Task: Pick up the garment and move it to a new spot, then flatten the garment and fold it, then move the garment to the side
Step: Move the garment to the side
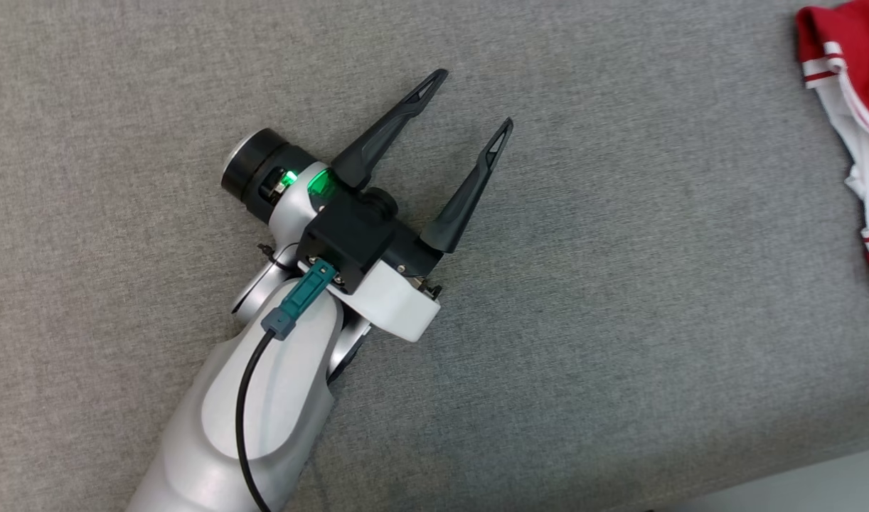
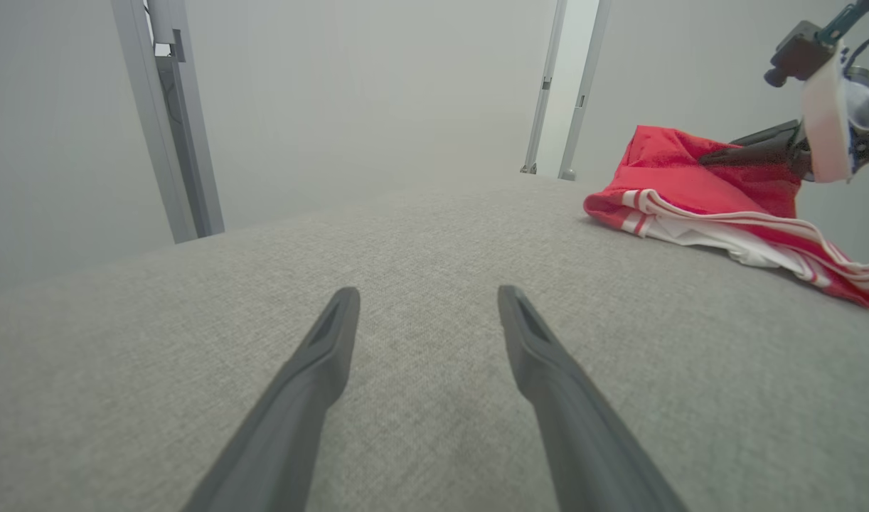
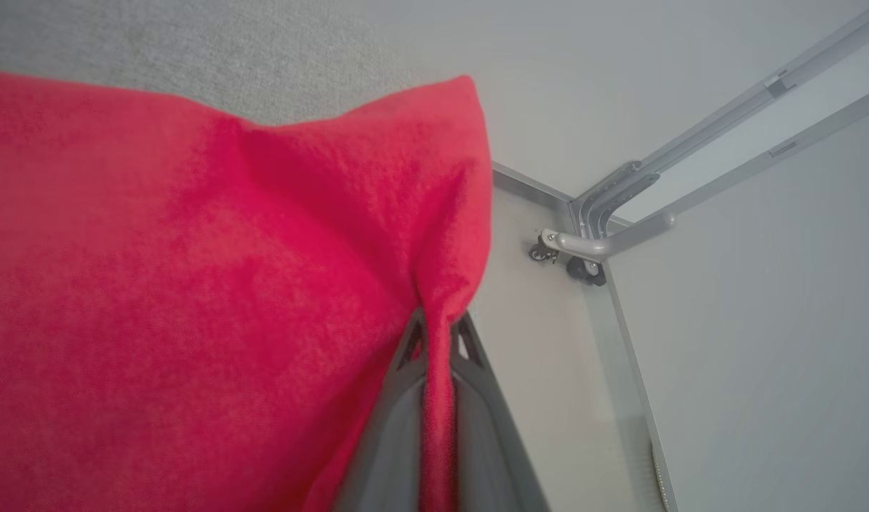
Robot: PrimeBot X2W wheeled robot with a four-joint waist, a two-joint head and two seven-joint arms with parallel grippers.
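Grey woven tabletop (image 1: 619,355) carried the red-and-white striped cloth garment (image 1: 857,85) at upper right; my right jaws pinched one thin fold, left jaws gaped empty. I feared that slight hold slipping.

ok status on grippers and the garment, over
Left gripper open, empty, above the grey woven surface. Right gripper shut on a fold of the red fabric garment with white stripes, rest on the surface. Nothing in the way.

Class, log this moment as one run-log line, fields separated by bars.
phase: set-down | right tool: shut on garment | left tool: open, empty | garment: pinched part raised, rest on grey surface
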